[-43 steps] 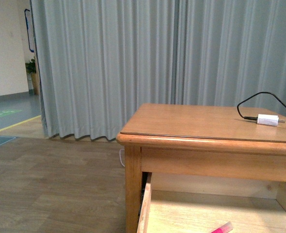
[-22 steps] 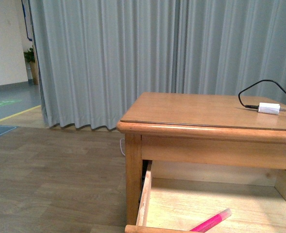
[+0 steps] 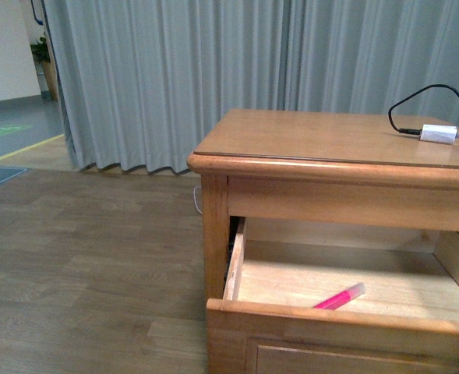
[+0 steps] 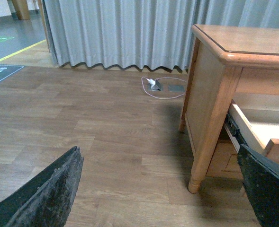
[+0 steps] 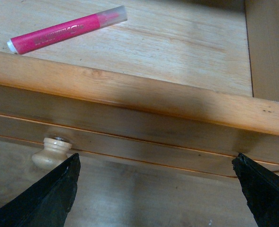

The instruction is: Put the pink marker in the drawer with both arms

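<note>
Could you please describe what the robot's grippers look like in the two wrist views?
Both the left gripper and the right gripper show only their jaws: black, matte, wedge-shaped pieces with a rough, slightly scuffed surface. No cables, markings or arm links are visible, and the front view shows neither arm.

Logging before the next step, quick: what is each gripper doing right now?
Left gripper: open, holding nothing.
Right gripper: open, holding nothing, in front of the drawer.

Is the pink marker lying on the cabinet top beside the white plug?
No, the pink marker lies on the floor of the open drawer, while the white plug sits up on the cabinet top.
</note>
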You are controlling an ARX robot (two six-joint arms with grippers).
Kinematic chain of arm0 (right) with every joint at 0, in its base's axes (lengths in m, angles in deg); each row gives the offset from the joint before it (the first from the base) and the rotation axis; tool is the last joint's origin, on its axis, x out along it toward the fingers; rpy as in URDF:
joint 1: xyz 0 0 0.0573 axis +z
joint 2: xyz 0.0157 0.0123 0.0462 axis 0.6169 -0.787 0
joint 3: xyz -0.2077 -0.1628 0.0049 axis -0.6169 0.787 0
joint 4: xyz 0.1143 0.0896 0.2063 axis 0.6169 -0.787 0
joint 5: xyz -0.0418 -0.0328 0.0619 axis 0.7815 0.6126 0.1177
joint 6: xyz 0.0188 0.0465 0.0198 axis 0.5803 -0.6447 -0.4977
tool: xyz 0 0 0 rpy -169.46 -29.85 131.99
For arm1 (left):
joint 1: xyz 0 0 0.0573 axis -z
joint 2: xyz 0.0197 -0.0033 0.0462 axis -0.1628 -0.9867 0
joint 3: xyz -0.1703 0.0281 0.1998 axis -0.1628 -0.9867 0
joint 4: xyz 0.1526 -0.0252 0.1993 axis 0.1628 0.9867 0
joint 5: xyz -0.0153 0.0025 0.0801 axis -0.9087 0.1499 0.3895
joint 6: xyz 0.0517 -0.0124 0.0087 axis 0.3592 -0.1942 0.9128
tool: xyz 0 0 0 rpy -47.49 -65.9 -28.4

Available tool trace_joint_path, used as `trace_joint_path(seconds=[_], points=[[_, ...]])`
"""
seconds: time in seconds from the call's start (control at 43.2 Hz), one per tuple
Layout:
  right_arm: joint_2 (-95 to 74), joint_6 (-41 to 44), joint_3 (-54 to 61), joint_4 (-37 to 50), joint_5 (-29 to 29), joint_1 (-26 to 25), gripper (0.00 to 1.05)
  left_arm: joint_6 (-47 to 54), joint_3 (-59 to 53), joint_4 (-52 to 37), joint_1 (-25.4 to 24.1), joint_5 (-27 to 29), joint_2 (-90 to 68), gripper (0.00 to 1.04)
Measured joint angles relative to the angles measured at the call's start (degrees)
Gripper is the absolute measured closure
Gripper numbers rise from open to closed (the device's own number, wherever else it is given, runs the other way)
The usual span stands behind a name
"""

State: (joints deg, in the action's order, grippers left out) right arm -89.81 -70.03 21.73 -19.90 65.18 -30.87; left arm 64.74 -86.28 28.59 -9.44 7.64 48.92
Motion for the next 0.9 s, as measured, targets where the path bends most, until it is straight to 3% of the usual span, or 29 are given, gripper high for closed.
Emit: trace_joint_path(seconds=[0.278, 0.902], points=[[-11.0, -1.6, -8.3, 7.8, 2.4, 0.1, 0.08, 0.0, 0.0, 0.0, 0.0, 0.0, 0.0, 0.06], [-28.1, -5.4, -35.0, 4.9, 8.2, 1.6, 0.08, 0.0, 0.0, 0.0, 0.0, 0.0, 0.0, 0.06]])
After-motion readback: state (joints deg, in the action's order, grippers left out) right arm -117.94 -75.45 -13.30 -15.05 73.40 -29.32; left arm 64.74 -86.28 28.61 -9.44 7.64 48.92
